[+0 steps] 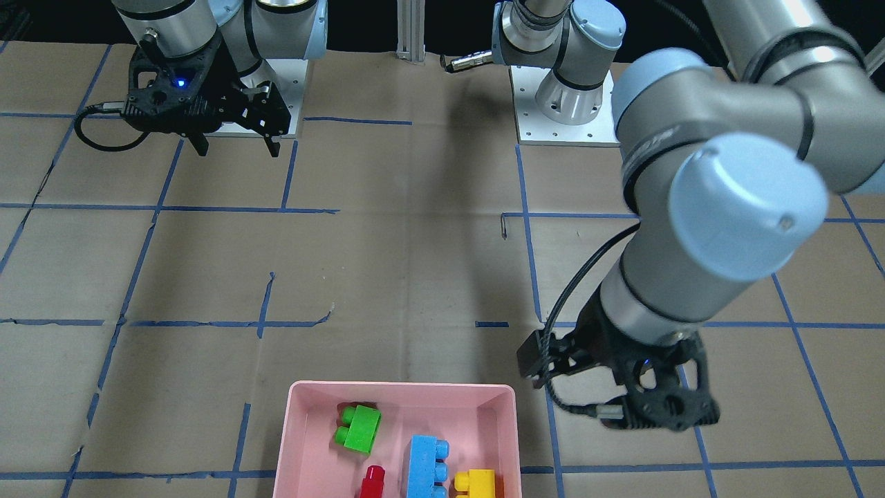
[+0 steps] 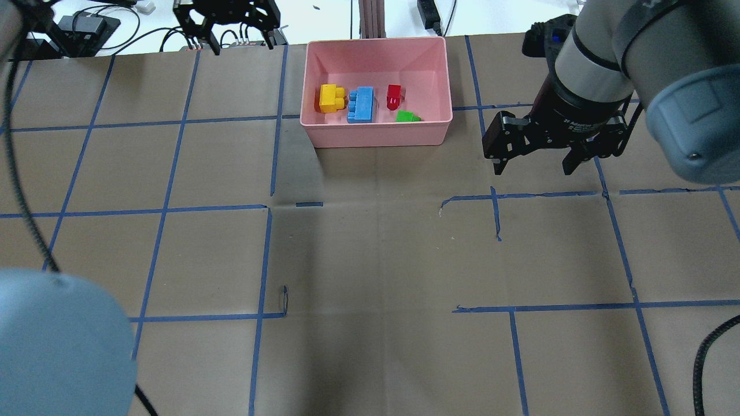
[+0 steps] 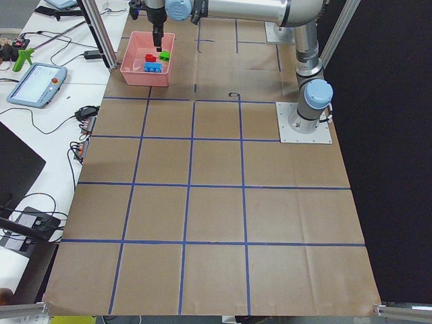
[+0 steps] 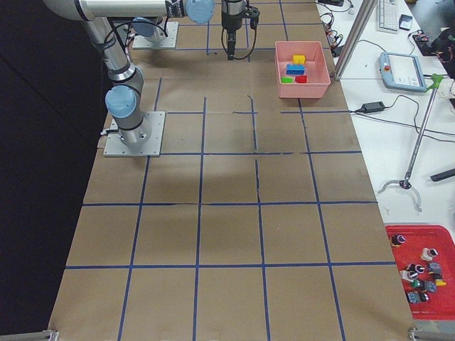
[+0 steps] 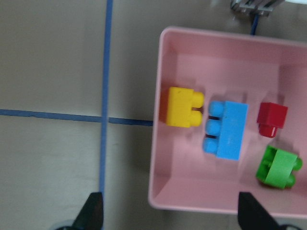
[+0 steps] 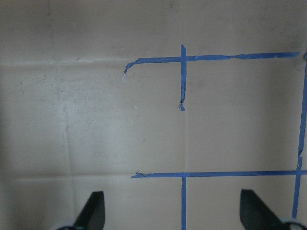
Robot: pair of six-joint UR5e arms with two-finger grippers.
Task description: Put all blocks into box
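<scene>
A shallow rectangular pink plastic tray [image 2: 376, 136] sits at the 12 o'clock edge of the table [image 2: 370, 260], which is covered in brown paper with a grid of blue tape. All four studded plastic bricks lie inside it. Seen from overhead, the yellow two-stud brick [image 2: 330, 98] is at 9 o'clock. The longer light-blue three-stud brick [image 2: 361, 104] is just beside it in the middle. The small red one-stud brick [image 2: 393, 96] is at 2 o'clock. The green two-stud brick [image 2: 407, 117] is at 4 o'clock, against the near wall, which partly hides it.

Beyond the tray stand an aluminium post [image 2: 370, 17] and a tangle of black cables [image 2: 124, 29]. A grey handheld pendant [image 3: 37, 84] lies on the white side bench.

The left gripper [image 5: 170, 207] hangs at the tray's 10 o'clock. Its jaws are spread wide and touch nothing. One finger [image 5: 93, 211] is over paper and the other is past the tray's wall.

The right gripper [image 2: 533, 167] hovers well apart at the tray's 4 o'clock. Its jaws are equally wide, with only taped paper beneath them.
</scene>
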